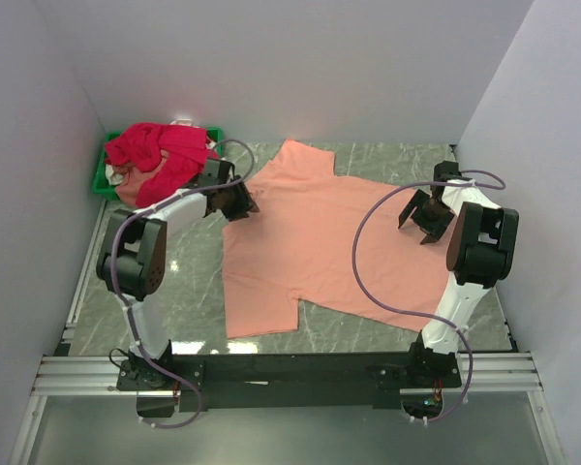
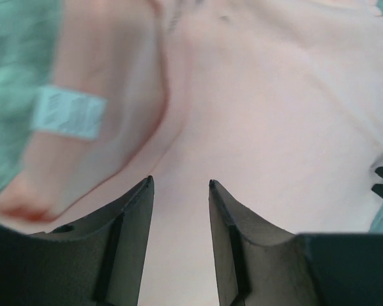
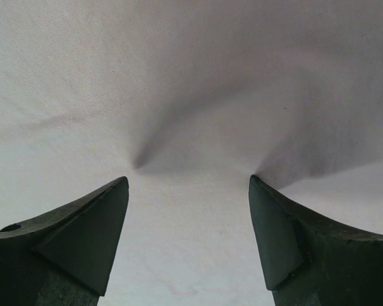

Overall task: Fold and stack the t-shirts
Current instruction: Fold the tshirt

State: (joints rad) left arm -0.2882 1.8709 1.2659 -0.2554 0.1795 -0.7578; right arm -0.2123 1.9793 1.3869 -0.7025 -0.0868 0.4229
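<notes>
A salmon-peach t-shirt [image 1: 310, 242] lies spread flat on the table. My left gripper [image 1: 238, 205] is open at the shirt's left edge, near the neckline. In the left wrist view the gripper [image 2: 179, 183] has cloth [image 2: 274, 127] between and beyond its fingers, with the collar and a white label [image 2: 70, 113] at the left. My right gripper [image 1: 421, 219] is open over the shirt's right side. In the right wrist view it [image 3: 188, 182] stands wide open, its fingertips [image 3: 255, 185] pressing into the cloth [image 3: 179, 76], which creases around them. Crimson-pink t-shirts [image 1: 160, 155] lie heaped at the back left.
The crimson heap sits in and over a small green bin [image 1: 101, 180] in the back left corner. White walls enclose the table on three sides. Bare marble-patterned table top [image 1: 174, 291] shows left of the shirt and along the front.
</notes>
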